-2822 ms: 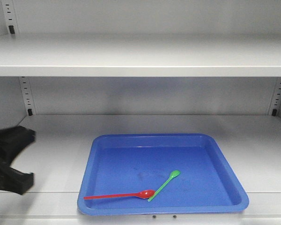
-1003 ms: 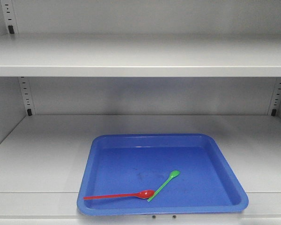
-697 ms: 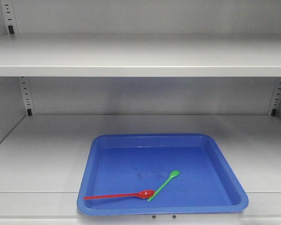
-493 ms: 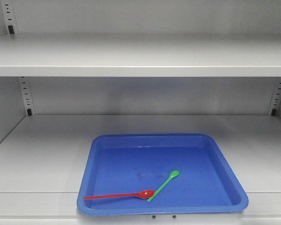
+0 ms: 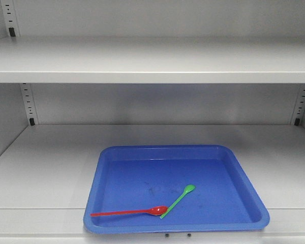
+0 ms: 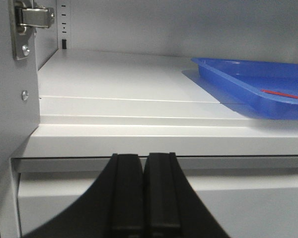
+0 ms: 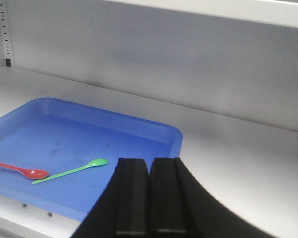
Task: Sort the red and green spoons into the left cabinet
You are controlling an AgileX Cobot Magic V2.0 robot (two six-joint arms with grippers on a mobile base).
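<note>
Left claw (image 6: 144,193): fingers pressed together, nothing between them, sitting low, outside and below the front lip of the shelf (image 6: 139,136). Right claw (image 7: 149,198): likewise closed and empty, hovering at the shelf front, right of the tray (image 7: 174,136).

Both spoons lie in the tray (image 5: 249,193) inside the cabinet (image 5: 152,61). Red spoon (image 5: 129,211): along the near edge, handle pointing left, bowl toward centre. Green spoon (image 5: 179,200): slanted, bowl up and right, handle end touching or just beside the red bowl; cannot tell which overlaps. From the left wrist view only a sliver of the red spoon (image 6: 283,93) shows over the tray rim (image 6: 223,74).

Judgement: sorting looks essentially done; both spoons sit in the tray, no claw near them. If tidying is wanted, the right claw is better placed: open first, come in over the low rim, take the green spoon (image 7: 72,170) mid-handle, away from the red spoon (image 7: 20,170) so as not to drag it. Thin handles lying flat will be hard to pinch; press down gently.
</note>
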